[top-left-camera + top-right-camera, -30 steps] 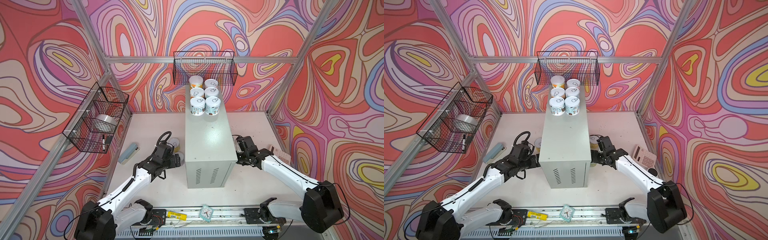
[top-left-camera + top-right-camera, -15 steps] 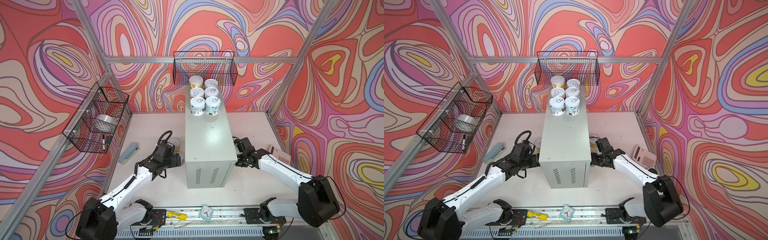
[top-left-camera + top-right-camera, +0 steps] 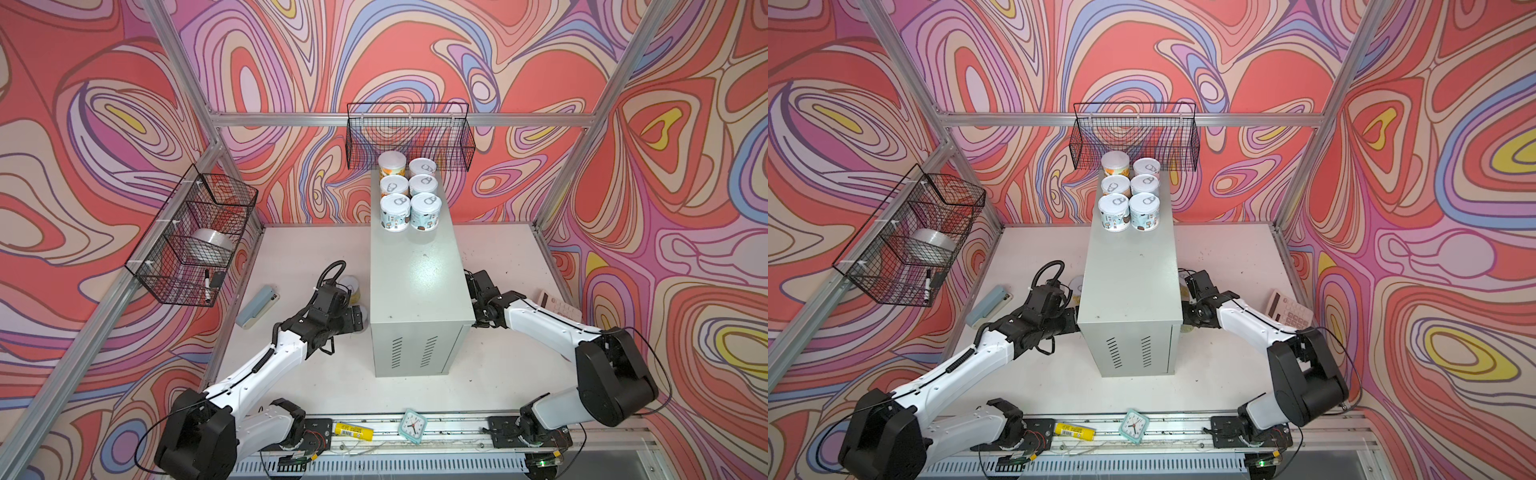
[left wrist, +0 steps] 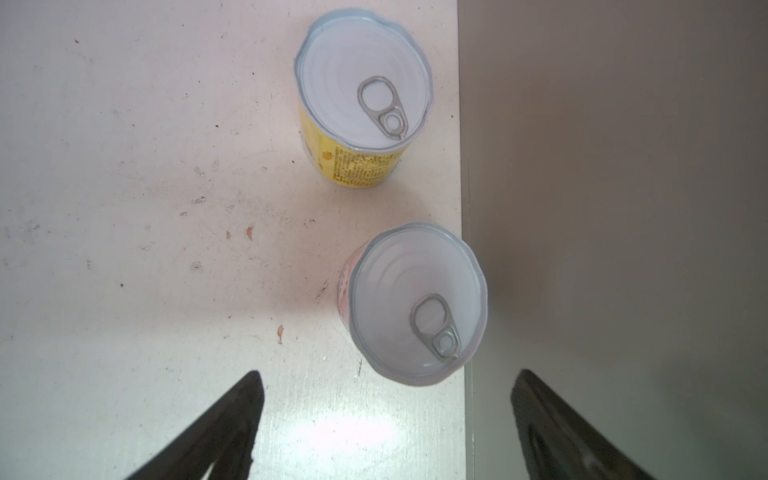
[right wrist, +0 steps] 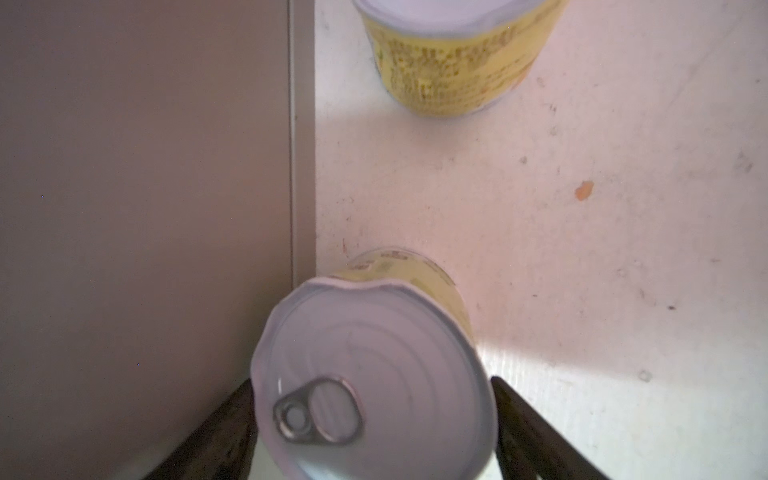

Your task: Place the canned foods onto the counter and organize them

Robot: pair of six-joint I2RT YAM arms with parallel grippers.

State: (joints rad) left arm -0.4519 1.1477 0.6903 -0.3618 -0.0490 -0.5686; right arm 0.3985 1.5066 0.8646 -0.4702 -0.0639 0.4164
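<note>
A wire basket (image 3: pixel 163 216) hangs on the left wall. In it are a silver tape roll (image 3: pixel 212 245) and a black marker (image 3: pixel 206 284). A blue-grey stapler (image 3: pixel 257 306) lies near the left edge of the white table (image 3: pixel 299 253).

The left gripper (image 4: pixel 386 432) hangs low by the counter's left side. Its jaws are spread wide and nothing is between them. Just ahead of them a pink can (image 4: pixel 415 303) stands right beside the counter's left wall. A little farther along that wall stands a yellow can (image 4: pixel 365 95). Its label has tiny dark print, too small to read.

The counter (image 3: pixel 415 286) is a tall grey-green box in the middle of the table. Six cans (image 3: pixel 394 185) stand at the far edge of its top, in two lines of three, packed close. The front two have pale blue labels with little pictures. The back left one has an orange label. A back basket (image 3: pixel 409 124) hangs on the wall behind them.

The right gripper (image 5: pixel 372 382) is down by the counter's right side. A pale yellow can (image 5: pixel 365 340) stands between its jaws, just beside the counter's right wall. The jaws sit very close on both sides, but I cannot tell if they squeeze it. A second yellow can (image 5: pixel 457 54) stands farther on, and its print is too blurry to read. A pink calculator (image 3: pixel 559 307) lies by the table's right edge.
</note>
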